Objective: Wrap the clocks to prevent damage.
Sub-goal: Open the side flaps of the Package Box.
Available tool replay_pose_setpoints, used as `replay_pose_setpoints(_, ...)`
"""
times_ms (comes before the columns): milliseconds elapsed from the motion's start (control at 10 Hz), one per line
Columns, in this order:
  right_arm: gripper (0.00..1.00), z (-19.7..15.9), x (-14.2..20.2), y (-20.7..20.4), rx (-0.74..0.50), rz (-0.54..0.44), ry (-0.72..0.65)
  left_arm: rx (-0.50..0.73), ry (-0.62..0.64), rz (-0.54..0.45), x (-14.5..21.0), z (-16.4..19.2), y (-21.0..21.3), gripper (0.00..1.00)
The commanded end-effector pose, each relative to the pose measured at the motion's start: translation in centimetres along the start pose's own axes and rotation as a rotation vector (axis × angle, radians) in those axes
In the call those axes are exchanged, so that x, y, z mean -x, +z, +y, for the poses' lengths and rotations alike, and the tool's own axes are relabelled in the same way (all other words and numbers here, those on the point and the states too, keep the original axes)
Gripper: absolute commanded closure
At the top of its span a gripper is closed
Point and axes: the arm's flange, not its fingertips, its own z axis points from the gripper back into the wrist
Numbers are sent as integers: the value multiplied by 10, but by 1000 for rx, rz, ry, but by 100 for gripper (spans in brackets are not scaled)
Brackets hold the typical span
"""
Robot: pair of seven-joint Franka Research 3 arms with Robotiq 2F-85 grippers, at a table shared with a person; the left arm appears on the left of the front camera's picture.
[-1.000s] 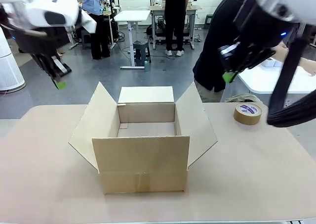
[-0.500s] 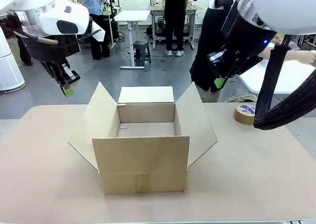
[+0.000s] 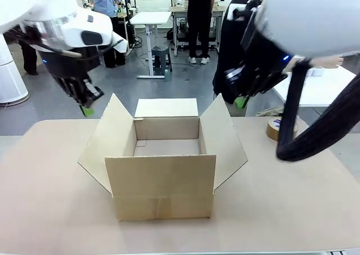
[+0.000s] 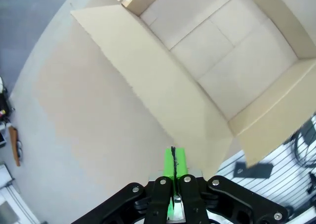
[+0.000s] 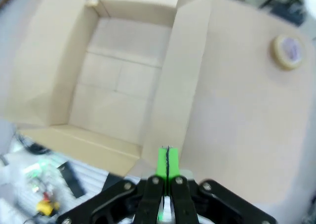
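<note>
Could skid across the table [image 3: 45,210] or crumple: cardboard box [image 3: 163,182], open and bare inside, if clipped on a splayed flap [image 3: 104,145] from above. Could roll away if nudged: tape roll [image 3: 272,129]. Pressed fully together, pads touching, gripping nothing: left gripper [image 3: 86,110] and right gripper [image 3: 241,102], each hovering above 1 flap. Cannot tell where the clocks are.

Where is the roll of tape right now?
In the front view the roll of tape lies flat on the table, on the robot's right side, a little way right of the open cardboard box.
</note>
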Motion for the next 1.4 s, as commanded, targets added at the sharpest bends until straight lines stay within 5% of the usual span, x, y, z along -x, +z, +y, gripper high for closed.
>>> replay_pose_setpoints(0,99,27,-9,-38,41,18,-89,31,132,-30,-17,-16,-19,100)
replay_pose_setpoints(600,99,21,-16,-124,265,-94,-189,-71,350,-55,-34,0,-92,100)
replay_pose_setpoints(1300,99,-11,8,-186,206,17,-246,-50,502,80,-20,34,-163,100)
